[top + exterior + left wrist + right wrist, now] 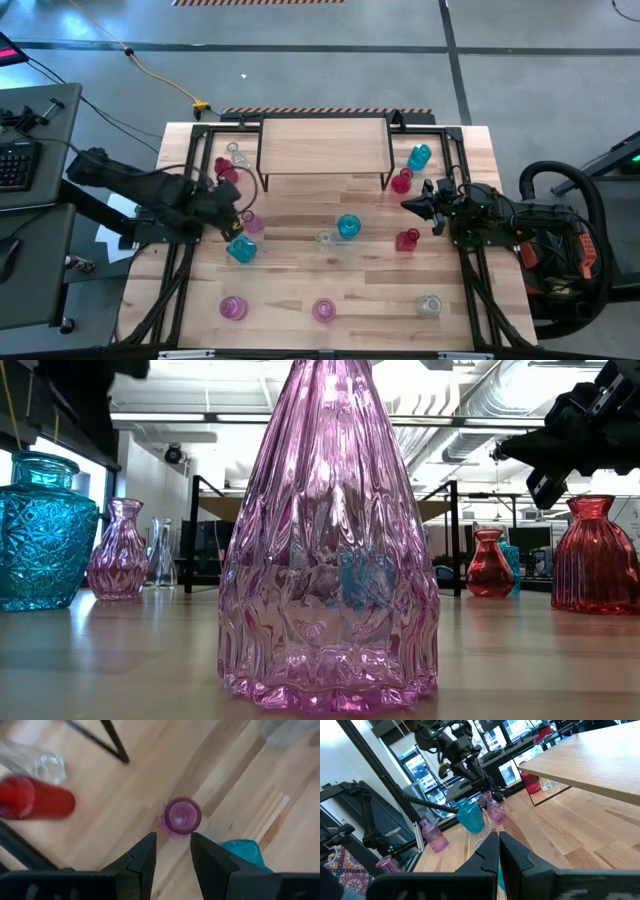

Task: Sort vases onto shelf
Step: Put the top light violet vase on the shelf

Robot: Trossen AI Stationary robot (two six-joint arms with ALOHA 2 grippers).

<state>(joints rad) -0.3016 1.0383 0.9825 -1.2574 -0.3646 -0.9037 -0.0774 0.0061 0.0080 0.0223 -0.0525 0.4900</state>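
Care is needed: the left gripper [172,851], jaws narrowly parted and empty, should be lowered squarely over the small pink ribbed glass vase [183,815] at its twelve o'clock.

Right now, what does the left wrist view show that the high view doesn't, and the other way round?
Left wrist only: the left gripper is open, hanging directly above a small pink vase, seen down its mouth.

High only: the shelf carries no vases; the right gripper waits by the right edge.

Both: the teal vase beside the pink one, and a red vase near the shelf's leg.
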